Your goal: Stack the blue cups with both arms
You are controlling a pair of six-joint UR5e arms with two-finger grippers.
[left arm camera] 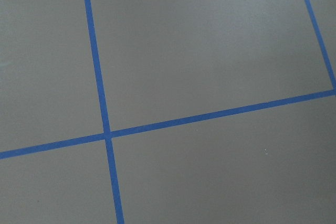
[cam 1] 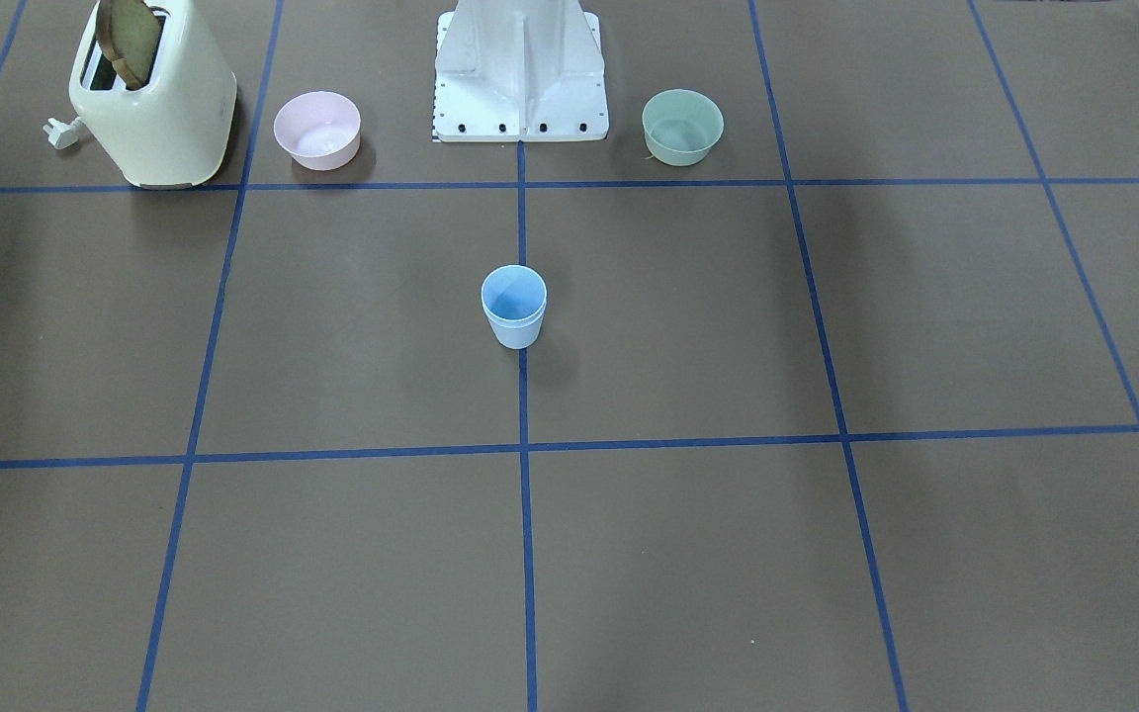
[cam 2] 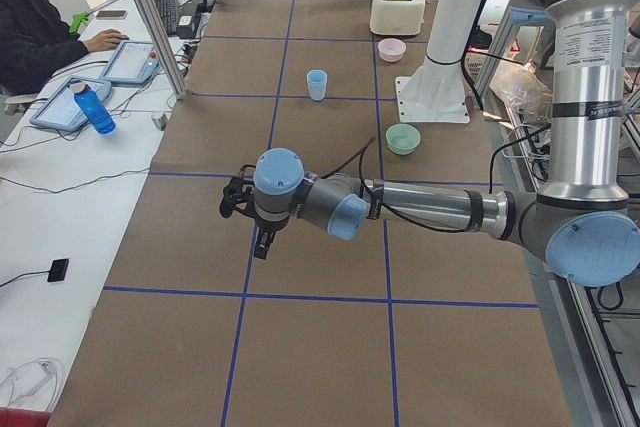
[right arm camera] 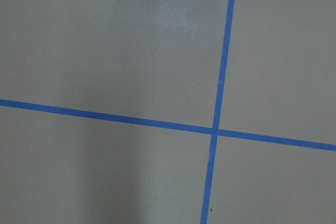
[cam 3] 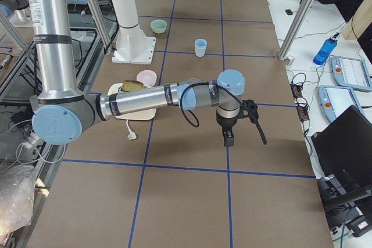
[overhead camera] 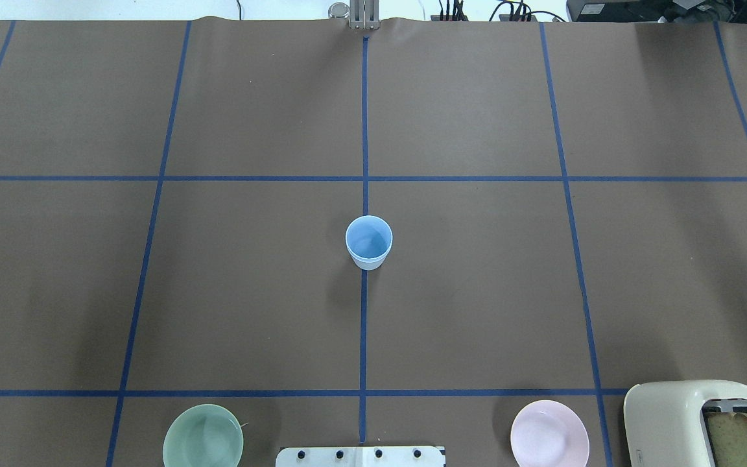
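The blue cups (cam 1: 514, 307), nested and upright at the middle of the tabletop (cam 1: 728, 554), lie well apart from left hand (cam 2: 233, 199) and right hand (cam 3: 256, 123) alike, neither clearly nearer; whether either hand is spread I cannot tell.

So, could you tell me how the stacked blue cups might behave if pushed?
The blue cups look like thin plastic, so probably light and easy to slide. Tapering to a narrower base, they might tip. Smooth walls may be slippery.

Mid-table the blue cups (cam 1: 513, 309) stand well apart from pink bowl (cam 1: 317, 130), green bowl (cam 1: 682, 127), toaster (cam 1: 169, 119) and base stand (cam 1: 520, 89).
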